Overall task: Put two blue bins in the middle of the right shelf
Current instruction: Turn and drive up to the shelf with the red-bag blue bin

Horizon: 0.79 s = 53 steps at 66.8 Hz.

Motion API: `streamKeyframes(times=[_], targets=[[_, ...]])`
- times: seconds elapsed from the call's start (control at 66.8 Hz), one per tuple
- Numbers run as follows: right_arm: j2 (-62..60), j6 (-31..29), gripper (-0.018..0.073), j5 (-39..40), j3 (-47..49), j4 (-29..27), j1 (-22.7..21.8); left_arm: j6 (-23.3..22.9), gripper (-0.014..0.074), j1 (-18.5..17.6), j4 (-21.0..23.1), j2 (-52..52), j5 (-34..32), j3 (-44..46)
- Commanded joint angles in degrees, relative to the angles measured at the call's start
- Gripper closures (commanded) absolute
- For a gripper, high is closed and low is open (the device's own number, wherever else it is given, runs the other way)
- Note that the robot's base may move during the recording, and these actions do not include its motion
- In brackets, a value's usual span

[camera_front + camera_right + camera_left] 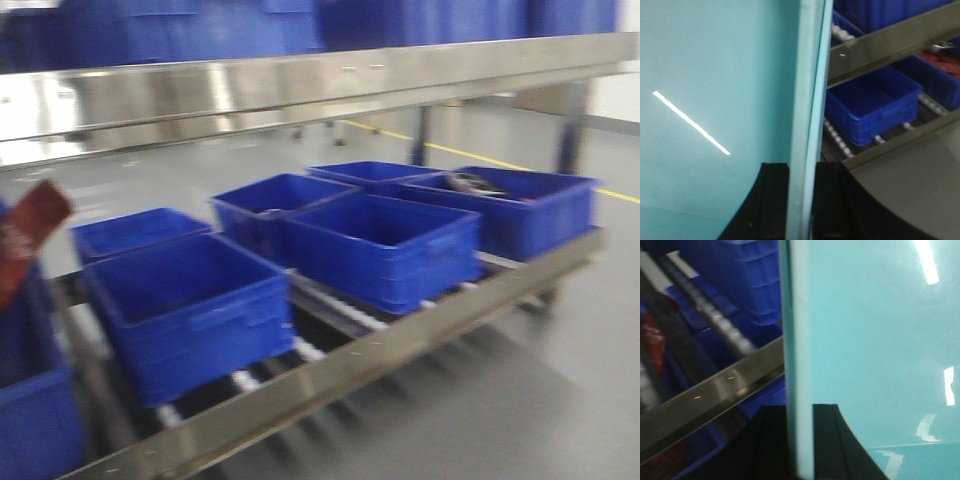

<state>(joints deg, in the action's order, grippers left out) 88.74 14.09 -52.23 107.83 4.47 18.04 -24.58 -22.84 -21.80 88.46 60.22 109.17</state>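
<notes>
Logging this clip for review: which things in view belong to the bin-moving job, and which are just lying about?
Job:
- open-topped blue plastic bins on the roller shelf
- steel roller shelf carrying them
- left gripper and right gripper, each astride a pale teal panel edge

Lying about:
- red packet at the left edge
- dark items in the far-right bin

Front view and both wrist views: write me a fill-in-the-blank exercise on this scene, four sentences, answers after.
1. The bins on the shelf are ____ in colour.
2. Each wrist view shows a gripper shut on the edge of a ____-coloured panel.
3. The bins rest on a bed of ____, seen in the right wrist view beside a bin.
4. The line painted on the floor is ____.

Missing words: blue; teal; rollers; yellow
</notes>
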Motion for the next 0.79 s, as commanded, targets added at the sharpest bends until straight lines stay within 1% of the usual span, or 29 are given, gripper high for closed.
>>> streamKeyframes(times=[0.0,0.779], targets=[[-1.44,-1.2,0.0722,7.61,1.3,-2.71,0.52,0.66,0.0707,-0.18,-0.6,-0.59,-4.35,0.8],[-1.44,-1.2,0.0722,7.74,1.3,-2.71,0.52,0.66,0.0707,-0.18,-0.6,-0.59,-4.35,0.8]])
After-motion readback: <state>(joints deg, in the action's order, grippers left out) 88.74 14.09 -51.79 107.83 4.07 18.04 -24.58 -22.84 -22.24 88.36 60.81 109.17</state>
